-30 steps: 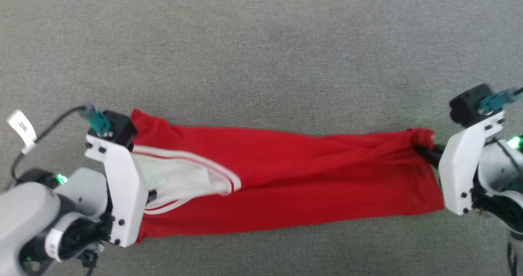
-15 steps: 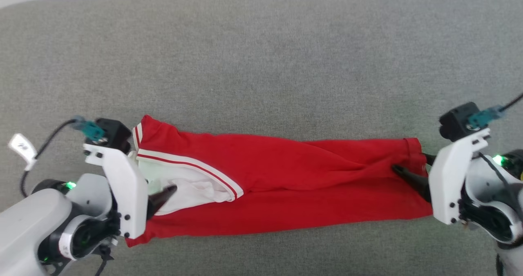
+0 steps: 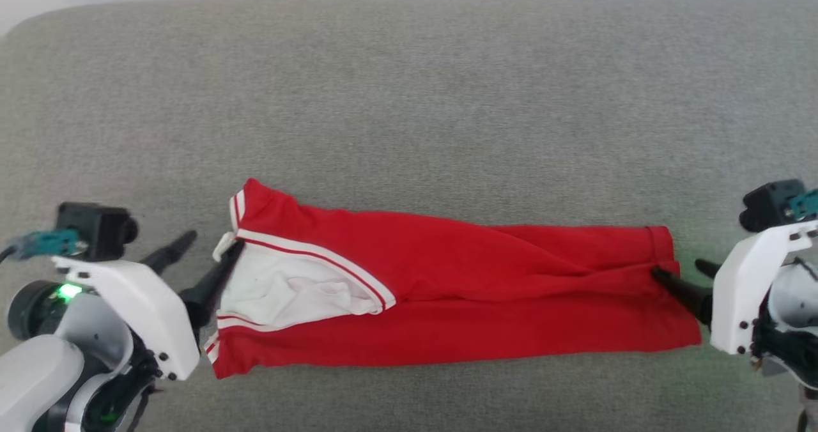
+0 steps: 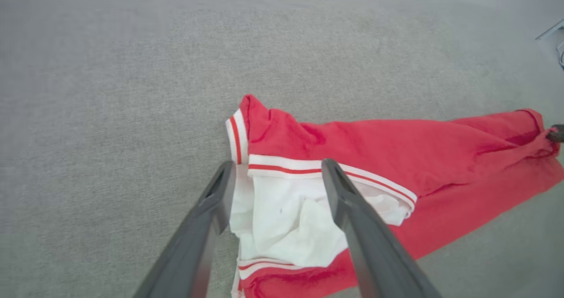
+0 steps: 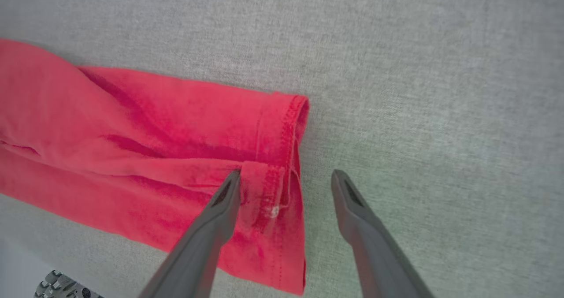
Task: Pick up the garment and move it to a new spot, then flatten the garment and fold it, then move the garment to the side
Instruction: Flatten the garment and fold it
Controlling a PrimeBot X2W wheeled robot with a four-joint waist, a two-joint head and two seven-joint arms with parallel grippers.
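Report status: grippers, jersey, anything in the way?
Left gripper open at the trimmed end; right gripper open at the hem end. Jersey lies on the grey surface as a long folded strip, wrinkled. No obstruction seen around it.

The garment is soft matt cloth, lying on a coarse-woven, matt grey fabric surface.

Red garment, white-and-red striped trim

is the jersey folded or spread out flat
Folded lengthwise: the garment lies as a long narrow band, one red layer lapped over another, white inside showing at one end.
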